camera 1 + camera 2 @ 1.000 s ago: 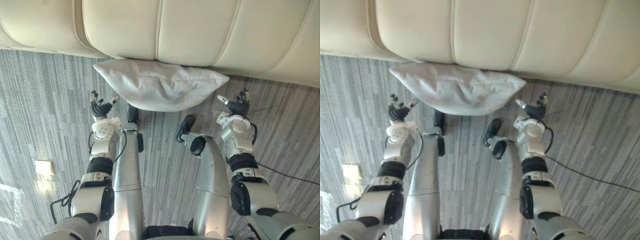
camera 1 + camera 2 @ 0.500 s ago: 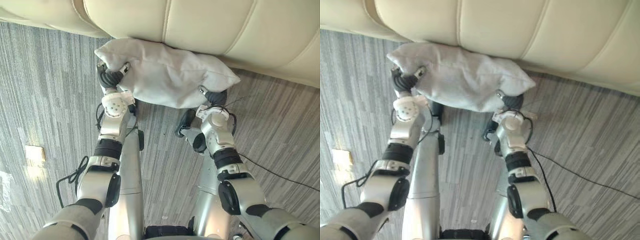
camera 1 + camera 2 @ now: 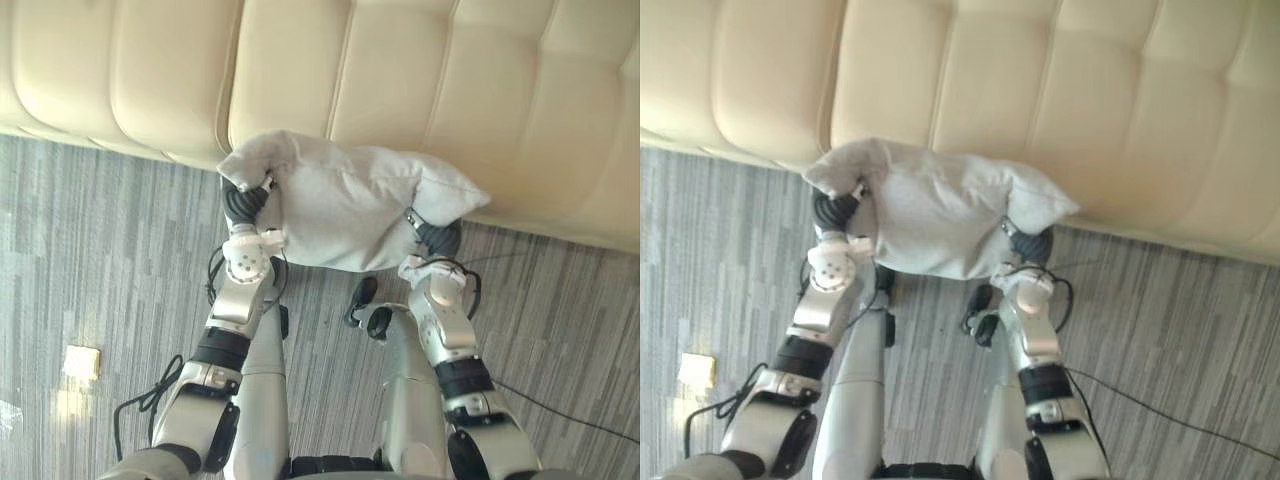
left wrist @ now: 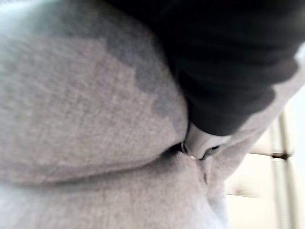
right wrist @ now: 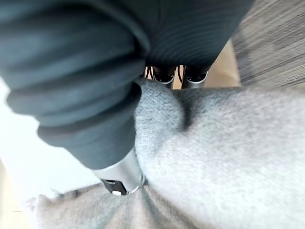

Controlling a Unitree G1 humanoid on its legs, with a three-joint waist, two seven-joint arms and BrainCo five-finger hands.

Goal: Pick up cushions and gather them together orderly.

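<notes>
A light grey cushion (image 3: pixel 340 205) hangs in front of the cream sofa (image 3: pixel 400 80), lifted off the floor between both hands. My left hand (image 3: pixel 244 198) grips its left end, fingers dug into the cloth (image 4: pixel 95 109). At the cushion's right end my right hand (image 3: pixel 436 235) is curled round the fabric (image 5: pixel 219 157), which bunches over the thumb (image 5: pixel 119 176) in the right wrist view. The cushion's corners stick out past both hands.
The sofa's padded front (image 3: pixel 970 70) spans the whole upper part of the view. Grey striped carpet (image 3: pixel 90 260) covers the floor below. A small tan square (image 3: pixel 81 361) lies on the carpet at the lower left.
Both hands went from open beside the cushion to curled on its two ends. The cushion has come up off the floor, and the camera has tilted upward toward the sofa.
</notes>
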